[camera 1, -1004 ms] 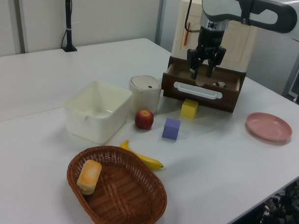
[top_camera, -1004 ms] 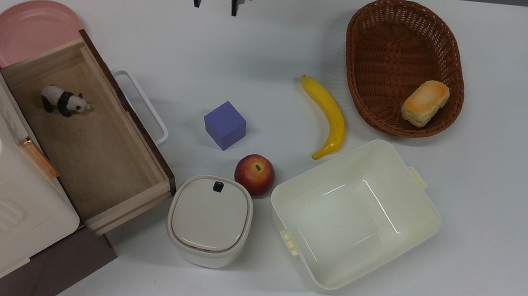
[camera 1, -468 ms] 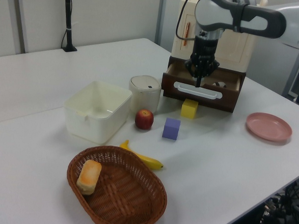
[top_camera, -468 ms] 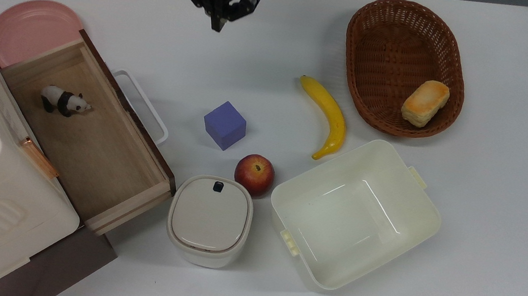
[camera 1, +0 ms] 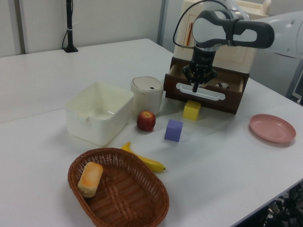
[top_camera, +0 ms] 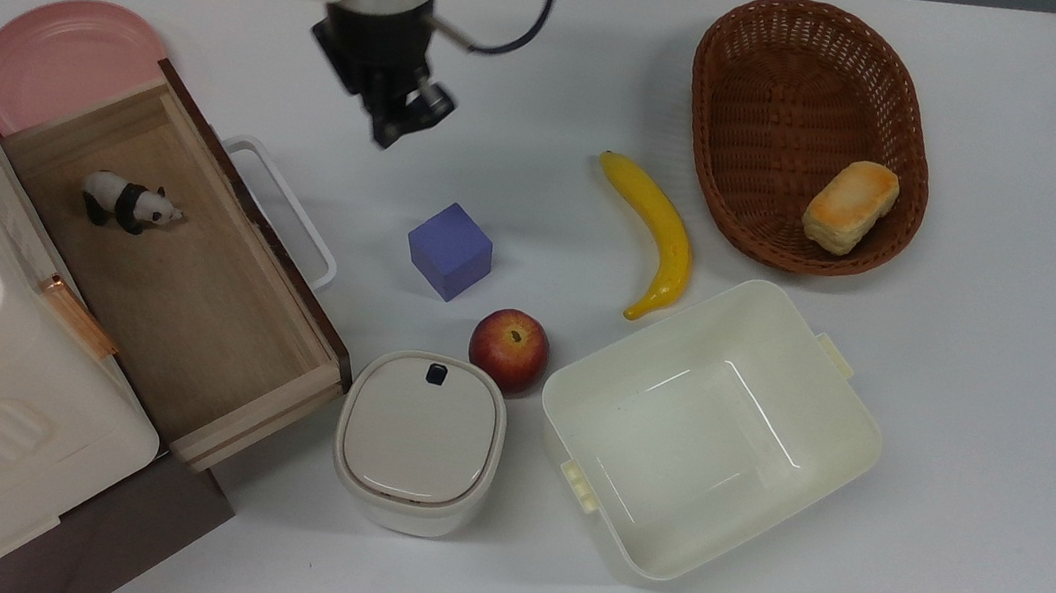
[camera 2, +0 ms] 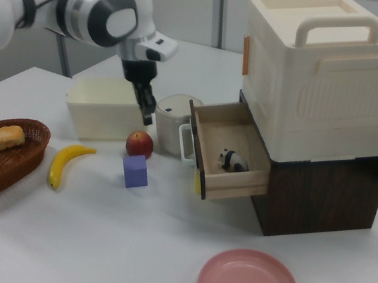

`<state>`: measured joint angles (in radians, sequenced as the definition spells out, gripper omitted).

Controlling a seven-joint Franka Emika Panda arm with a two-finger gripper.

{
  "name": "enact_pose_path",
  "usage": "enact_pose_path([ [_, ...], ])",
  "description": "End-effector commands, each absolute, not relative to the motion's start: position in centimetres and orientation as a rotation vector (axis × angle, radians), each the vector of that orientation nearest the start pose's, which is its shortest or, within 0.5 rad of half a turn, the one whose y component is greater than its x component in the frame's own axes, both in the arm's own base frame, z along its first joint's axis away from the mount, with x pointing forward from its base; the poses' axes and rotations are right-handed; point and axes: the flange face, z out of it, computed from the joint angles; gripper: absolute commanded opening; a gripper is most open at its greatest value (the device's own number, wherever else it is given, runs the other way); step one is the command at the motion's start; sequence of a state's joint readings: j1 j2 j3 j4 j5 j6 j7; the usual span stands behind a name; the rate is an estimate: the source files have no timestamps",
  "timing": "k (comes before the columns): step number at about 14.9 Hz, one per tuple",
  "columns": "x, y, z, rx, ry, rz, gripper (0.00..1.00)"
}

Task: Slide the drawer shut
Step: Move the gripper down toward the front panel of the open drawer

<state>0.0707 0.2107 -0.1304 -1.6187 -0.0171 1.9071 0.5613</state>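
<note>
drawer (top_camera: 159, 261) pulled out at the top view's left, pale wood, dark front, white loop handle (top_camera: 282, 206); panda figurine (top_camera: 128, 203) inside. gripper (top_camera: 395, 124) above table, fingers pinched together, empty. purple cube (top_camera: 450, 250), apple (top_camera: 508, 350), lidded container (top_camera: 419, 440) near front panel.

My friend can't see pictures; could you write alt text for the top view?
A robot arm's gripper hangs above a white table, near an open wooden drawer holding a toy panda.

No legible text or labels
</note>
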Motion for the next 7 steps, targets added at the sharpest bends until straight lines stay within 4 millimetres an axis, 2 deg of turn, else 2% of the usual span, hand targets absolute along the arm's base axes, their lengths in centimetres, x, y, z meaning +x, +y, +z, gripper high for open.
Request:
enact_pose_path([
  [1,64.3,-4.6,49.3,-2.968,1.088,-0.219,0.0],
  [3,64.8,-5.0,48.0,-2.938,1.179,-0.215,0.0],
  [7,65.2,-5.0,45.8,-2.948,1.198,-0.172,0.0],
])
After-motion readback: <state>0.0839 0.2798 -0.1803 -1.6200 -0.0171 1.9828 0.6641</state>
